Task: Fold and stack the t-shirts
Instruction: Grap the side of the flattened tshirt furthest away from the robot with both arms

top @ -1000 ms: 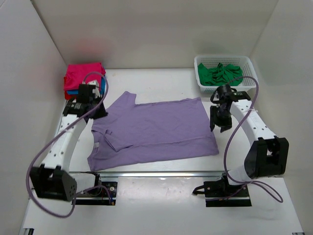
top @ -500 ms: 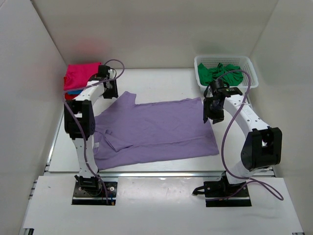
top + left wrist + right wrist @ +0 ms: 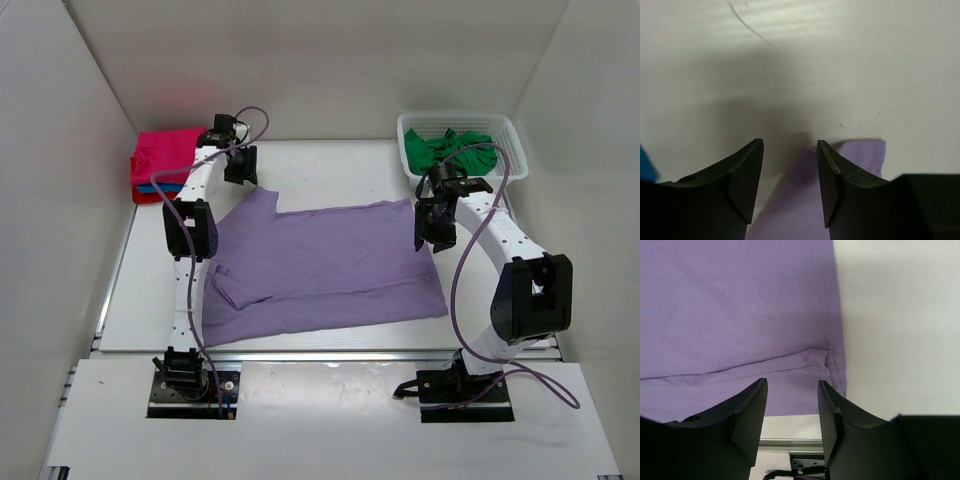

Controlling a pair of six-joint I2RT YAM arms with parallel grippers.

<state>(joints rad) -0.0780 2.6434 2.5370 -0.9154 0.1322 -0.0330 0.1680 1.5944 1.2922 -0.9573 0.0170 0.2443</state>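
From above, the lilac t-shirt (image 3: 320, 265) lies spread flat across the middle of the table (image 3: 330, 165), opened out ready for folding, with one sleeve near the left arm doubled over. The left pincer (image 3: 241, 166) hangs by the shirt's far left corner and the right pincer (image 3: 433, 228) over its far right edge, so both look lined up to take the far side. At the far left a folded pile (image 3: 165, 155), magenta on top, marks where the stack goes. At the far right the green t-shirt (image 3: 450, 150) waits crumpled in the white basket (image 3: 505, 135), just beyond the right arm. In the left wrist view the left pincer (image 3: 790, 145) stands apart and empty over bare table, the lilac corner showing low in the gap and to its right. In the right wrist view the right pincer (image 3: 792, 385) is likewise apart and empty, straddling the stitched hem close to the cloth's edge. Nothing seems to block either grasp.
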